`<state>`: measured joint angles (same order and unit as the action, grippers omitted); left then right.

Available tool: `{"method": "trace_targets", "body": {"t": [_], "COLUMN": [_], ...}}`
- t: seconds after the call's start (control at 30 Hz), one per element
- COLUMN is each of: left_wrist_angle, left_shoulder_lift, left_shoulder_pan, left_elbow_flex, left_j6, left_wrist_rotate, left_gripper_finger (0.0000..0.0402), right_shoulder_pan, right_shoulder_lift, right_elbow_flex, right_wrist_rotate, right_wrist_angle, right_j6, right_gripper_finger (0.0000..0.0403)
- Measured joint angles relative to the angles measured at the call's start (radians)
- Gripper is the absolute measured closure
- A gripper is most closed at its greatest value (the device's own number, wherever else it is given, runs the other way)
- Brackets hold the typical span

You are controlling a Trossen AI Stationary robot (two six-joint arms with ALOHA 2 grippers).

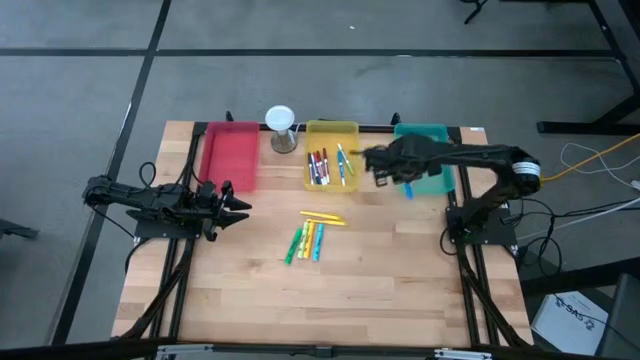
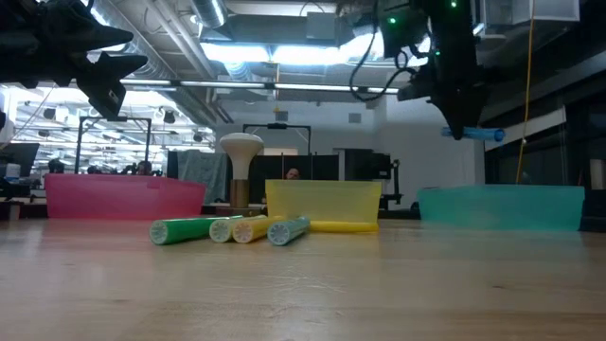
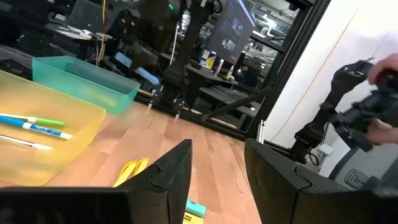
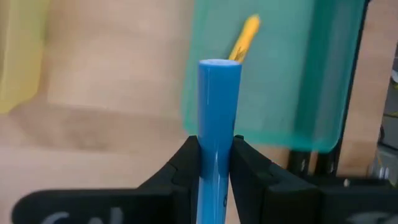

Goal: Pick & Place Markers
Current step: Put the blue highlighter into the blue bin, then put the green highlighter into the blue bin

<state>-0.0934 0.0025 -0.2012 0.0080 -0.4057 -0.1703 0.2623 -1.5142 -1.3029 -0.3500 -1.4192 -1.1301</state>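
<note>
The right gripper is pinching a slim blue plastic marker above the teal rectangular tray's near edge. Light, stiff and smooth, it looks best gripped mid-barrel. The left gripper is waiting, fingers spread, by the wooden table's left edge.

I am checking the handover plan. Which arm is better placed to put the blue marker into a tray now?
The right. Its gripper is shut on the blue marker beside the teal tray. The left gripper waits, open and holding nothing, near the red tray.
</note>
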Motion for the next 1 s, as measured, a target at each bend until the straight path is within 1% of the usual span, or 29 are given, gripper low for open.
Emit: {"method": "trace_targets", "body": {"t": [0.1, 0.27, 0.4, 0.5, 0.67, 0.8, 0.87, 1.0], "left_wrist_angle": [0.000, 0.000, 0.000, 0.000, 0.000, 0.000, 0.000, 0.000], "left_shoulder_lift": [0.000, 0.000, 0.000, 0.000, 0.000, 0.000, 0.000, 0.000], "left_shoulder_pan": [0.000, 0.000, 0.000, 0.000, 0.000, 0.000, 0.000, 0.000], "left_elbow_flex": [0.000, 0.000, 0.000, 0.000, 0.000, 0.000, 0.000, 0.000], "left_j6": [0.000, 0.000, 0.000, 0.000, 0.000, 0.000, 0.000, 0.000], "left_wrist_rotate": [0.000, 0.000, 0.000, 0.000, 0.000, 0.000, 0.000, 0.000], "left_gripper_finger": [0.0258, 0.0258, 0.0258, 0.0258, 0.0258, 0.0258, 0.0258, 0.0258], "right_shoulder_pan": [0.085, 0.239, 0.357, 0.436, 0.525, 0.560, 0.568, 0.578], "right_shoulder_lift": [0.054, 0.123, 0.143, 0.142, 0.141, 0.142, 0.141, 0.141], "right_elbow_flex": [0.035, 0.094, 0.115, 0.124, 0.172, 0.208, 0.228, 0.257], "right_wrist_rotate": [-0.023, -0.025, -0.012, 0.016, 0.079, 0.082, 0.082, 0.082], "right_wrist_angle": [0.035, 0.125, 0.207, 0.284, 0.410, 0.456, 0.476, 0.487], "right_j6": [0.081, 0.223, 0.326, 0.391, 0.432, 0.435, 0.439, 0.428], "right_gripper_finger": [0.0337, 0.0337, 0.0337, 0.0337, 0.0337, 0.0336, 0.0310, 0.0227]}}
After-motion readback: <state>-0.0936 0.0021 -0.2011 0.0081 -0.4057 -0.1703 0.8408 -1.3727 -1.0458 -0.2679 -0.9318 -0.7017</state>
